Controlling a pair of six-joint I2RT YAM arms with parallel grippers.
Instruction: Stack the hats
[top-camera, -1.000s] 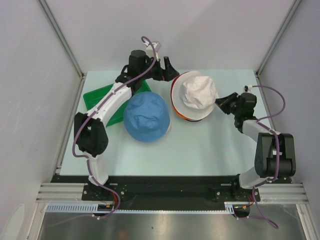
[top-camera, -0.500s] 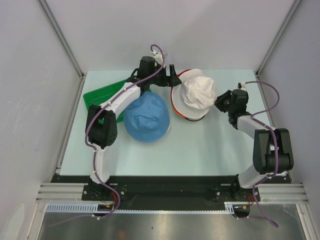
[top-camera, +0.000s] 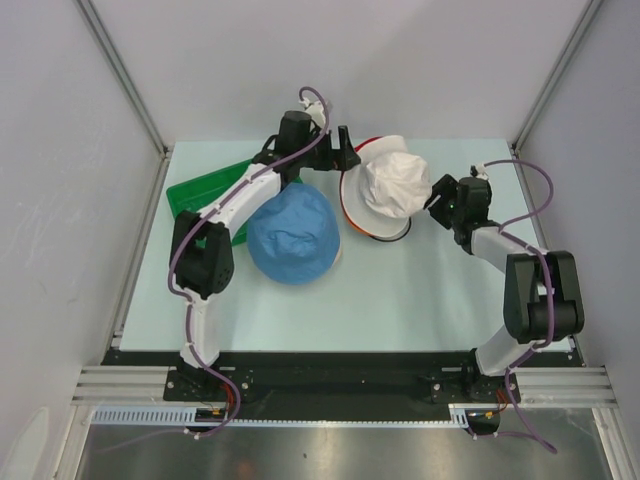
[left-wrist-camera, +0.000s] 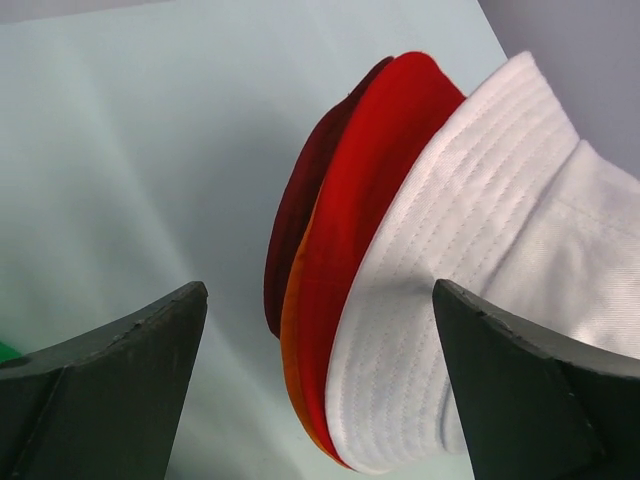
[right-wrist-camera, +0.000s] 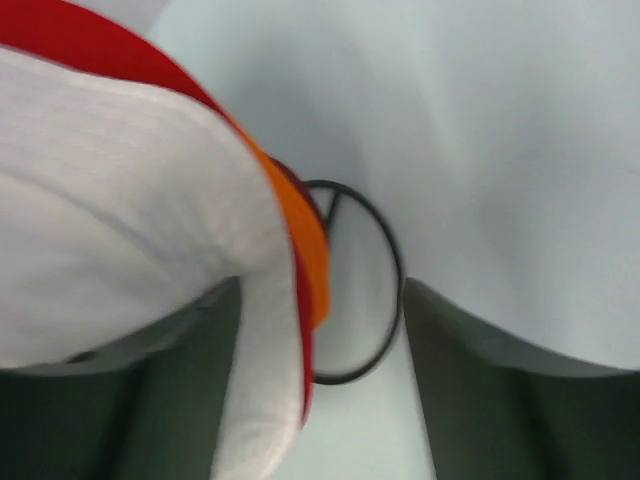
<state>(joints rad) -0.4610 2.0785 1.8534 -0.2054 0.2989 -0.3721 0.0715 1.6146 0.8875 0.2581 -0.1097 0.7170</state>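
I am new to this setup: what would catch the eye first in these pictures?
A white hat tops a pile of red, orange and maroon hats at the far middle of the table, with the left gripper and right gripper open on either side. A light blue hat lies unstacked just left of it.

White hat (left-wrist-camera: 480, 300): matt woven cloth, stitched rows on brim. Red hat (left-wrist-camera: 370, 180), light blue hat (top-camera: 292, 233): matt cloth. Counter (top-camera: 400, 290): smooth, faint sheen. Green tray (top-camera: 195, 192): smooth plastic. Black ring (right-wrist-camera: 396, 265): thin wire.

On the table (top-camera: 400, 290), stacked hats (top-camera: 385, 190) far-centre, single hat (top-camera: 293, 233) just left of them, tray (top-camera: 186, 197) further left and behind.
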